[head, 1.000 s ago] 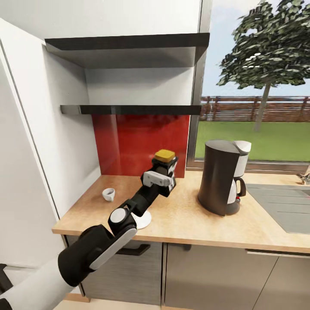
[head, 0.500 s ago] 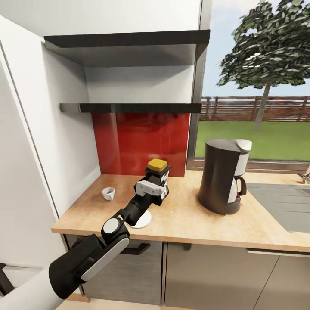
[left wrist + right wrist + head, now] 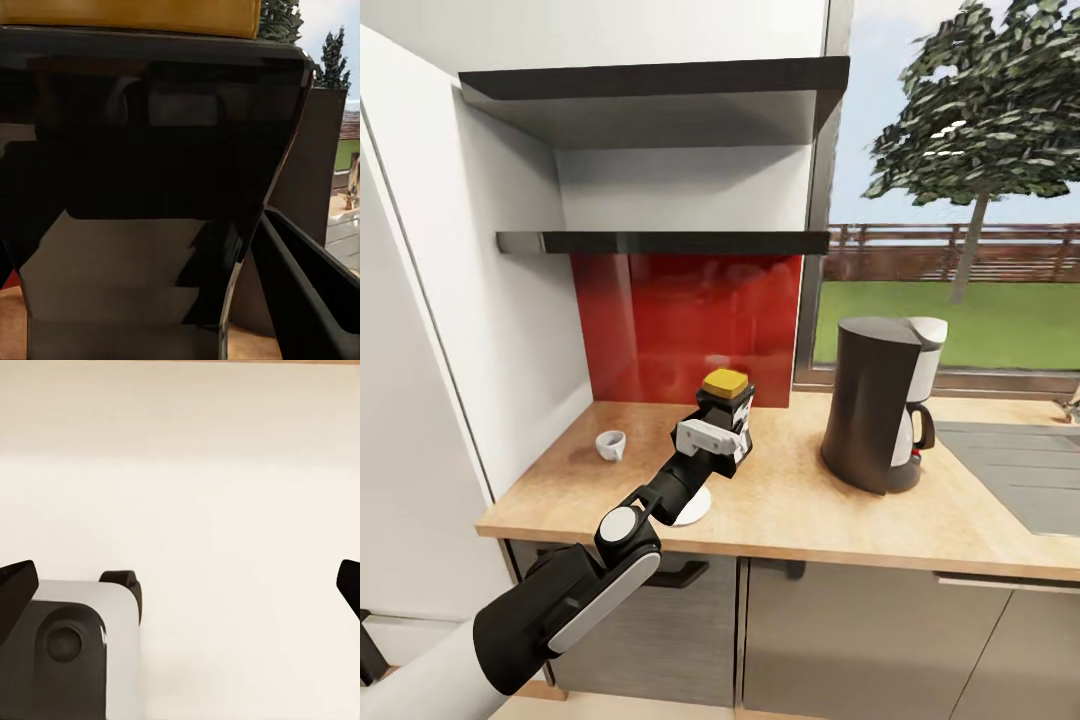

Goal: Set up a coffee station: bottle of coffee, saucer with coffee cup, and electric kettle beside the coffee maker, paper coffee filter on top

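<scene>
Left gripper (image 3: 722,418) clenched on the bottle (image 3: 724,397), upright above the worktop (image 3: 800,510) between cup (image 3: 610,444) and coffee maker (image 3: 882,402), saucer (image 3: 691,508) under the arm; right fingers (image 3: 16,589) spread wide, grasping nothing.

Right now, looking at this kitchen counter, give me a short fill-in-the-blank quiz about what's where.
1. The left gripper holds the bottle of coffee, whose cap is ____.
2. The coffee cup stands on the ____, not on the saucer.
3. The coffee maker stands in front of the ____.
4. The wall panel behind the bottle is ____.

Missing words: yellow; countertop; window; red
</scene>
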### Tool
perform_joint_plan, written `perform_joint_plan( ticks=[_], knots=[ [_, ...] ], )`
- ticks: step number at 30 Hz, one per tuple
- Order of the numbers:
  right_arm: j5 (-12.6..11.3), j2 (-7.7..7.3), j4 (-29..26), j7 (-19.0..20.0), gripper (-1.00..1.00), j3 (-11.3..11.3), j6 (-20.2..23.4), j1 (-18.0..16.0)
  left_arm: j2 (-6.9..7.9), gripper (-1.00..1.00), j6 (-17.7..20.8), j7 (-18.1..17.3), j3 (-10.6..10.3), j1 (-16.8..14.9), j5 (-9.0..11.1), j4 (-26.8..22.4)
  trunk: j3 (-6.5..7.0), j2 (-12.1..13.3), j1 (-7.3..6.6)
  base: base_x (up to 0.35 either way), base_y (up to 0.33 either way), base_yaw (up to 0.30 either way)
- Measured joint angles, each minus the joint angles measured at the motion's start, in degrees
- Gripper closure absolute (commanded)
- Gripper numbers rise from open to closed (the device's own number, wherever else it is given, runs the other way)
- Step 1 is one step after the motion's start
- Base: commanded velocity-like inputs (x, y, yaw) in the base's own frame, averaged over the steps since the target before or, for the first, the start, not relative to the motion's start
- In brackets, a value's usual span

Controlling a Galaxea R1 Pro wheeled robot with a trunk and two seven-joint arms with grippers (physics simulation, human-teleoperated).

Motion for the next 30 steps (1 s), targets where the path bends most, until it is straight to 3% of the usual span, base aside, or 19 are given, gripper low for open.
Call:
perform_joint_plan(
  ticks=[30],
  knots=[
    [0.0, 0.00, 0.0, 0.0, -1.00, 0.0, 0.0, 0.0, -0.04, 1.00, -0.1, 0.0, -0.1, 0.0, 0.0, -0.1, -5.40, -12.0, 6.59, 0.000, 0.000, 0.000]
  ],
)
